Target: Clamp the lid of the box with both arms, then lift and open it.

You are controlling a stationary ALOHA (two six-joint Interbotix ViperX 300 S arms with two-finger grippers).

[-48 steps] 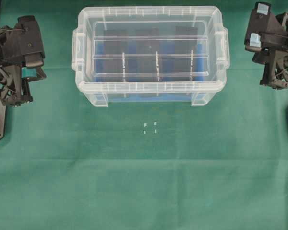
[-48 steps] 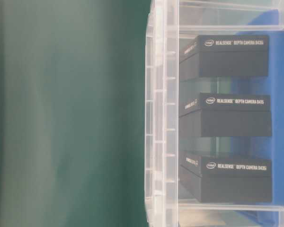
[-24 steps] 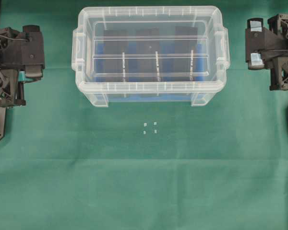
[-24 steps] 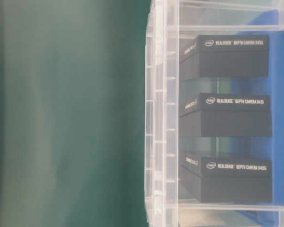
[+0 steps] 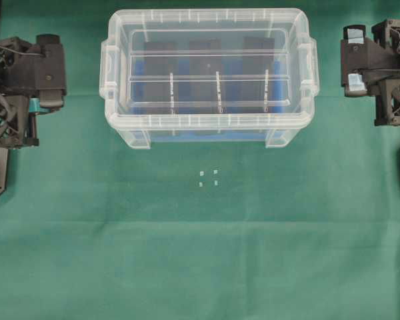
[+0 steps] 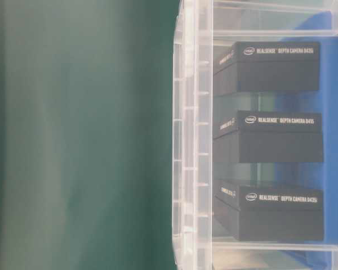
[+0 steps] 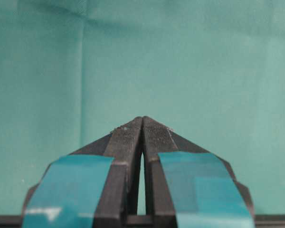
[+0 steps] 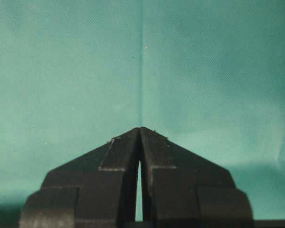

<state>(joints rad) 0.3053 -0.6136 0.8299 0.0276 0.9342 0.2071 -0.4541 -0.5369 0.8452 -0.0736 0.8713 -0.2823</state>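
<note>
The box (image 5: 209, 127) stands on the green tabletop (image 5: 200, 253) toward the far edge, centred between the two arms. The lid (image 5: 209, 20) sits seated on it, rim flush all round; its two long ridges run lengthwise across the middle. Through the clear plastic three black blocks (image 6: 267, 138) show on a blue floor. Four small pale marks (image 5: 208, 178) lie on the cloth just in front of the box.

Left end effector (image 7: 142, 119): fingers together, tips meeting, holding nothing, only cloth beneath in the wrist view. Right end effector (image 8: 140, 128): likewise closed tip to tip and empty. In the overhead view the left arm (image 5: 27, 80) stands off the left end of the box and the right arm (image 5: 377, 63) off the right end, both apart from it. No clamp is made yet.

Handling assessment: the lid appears light, thin and somewhat flexible, with a smooth, slippery surface; a one-sided pull would likely bow or skew it. The raised rim is the stiffest part. The sound holds are judged to be the short end edges, above the box's handle lugs (image 5: 108, 63), one per arm, gripped across the rim lip. Both end effectors would need to part before approach. Risk: an uneven lift may drag the tub up with the lid if the fit is tight, or let the lid slip from the tips.
</note>
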